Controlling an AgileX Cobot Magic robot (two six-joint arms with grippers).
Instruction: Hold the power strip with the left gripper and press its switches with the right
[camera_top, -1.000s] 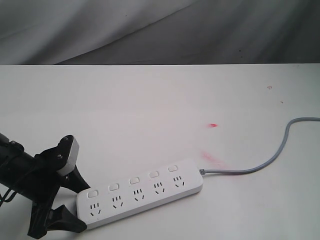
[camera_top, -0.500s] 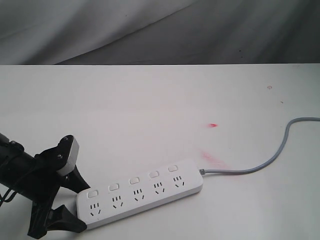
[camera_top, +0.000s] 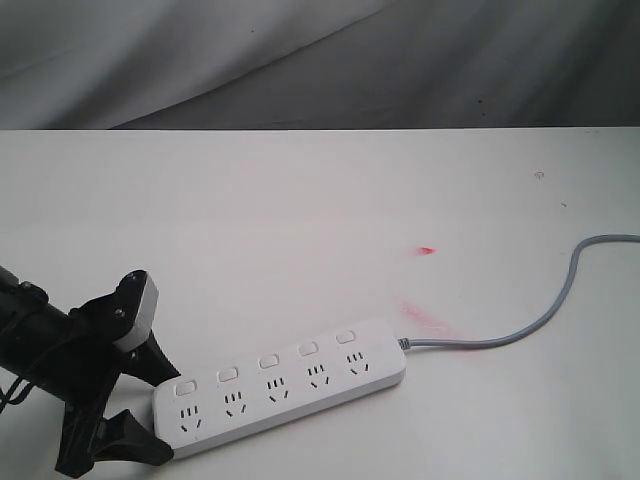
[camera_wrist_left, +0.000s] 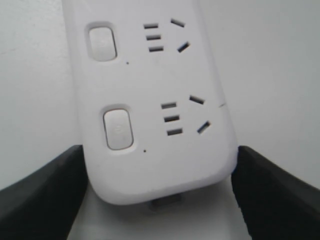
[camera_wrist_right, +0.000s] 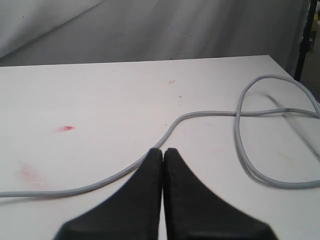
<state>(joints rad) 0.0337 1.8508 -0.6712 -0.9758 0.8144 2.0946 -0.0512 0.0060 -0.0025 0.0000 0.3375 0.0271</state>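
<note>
The white power strip (camera_top: 285, 385) lies slantwise on the white table, its grey cord (camera_top: 540, 320) trailing off to the right. Its row of switches (camera_top: 268, 361) faces up, one above each socket. My left gripper (camera_top: 163, 415) straddles the strip's left end, a black finger pressed on each long side. The left wrist view shows that rounded end of the power strip (camera_wrist_left: 160, 165) between the fingers (camera_wrist_left: 45, 195), with two switches (camera_wrist_left: 118, 127) beyond. My right gripper (camera_wrist_right: 163, 151) is shut and empty above the table, near the cord (camera_wrist_right: 125, 172). It is outside the exterior view.
Red smears (camera_top: 427, 249) mark the table beyond the strip. The cord makes a loose loop (camera_wrist_right: 250, 150) near the table's right edge, where a dark post (camera_wrist_right: 302, 45) stands. Grey cloth (camera_top: 300, 60) hangs behind the far edge.
</note>
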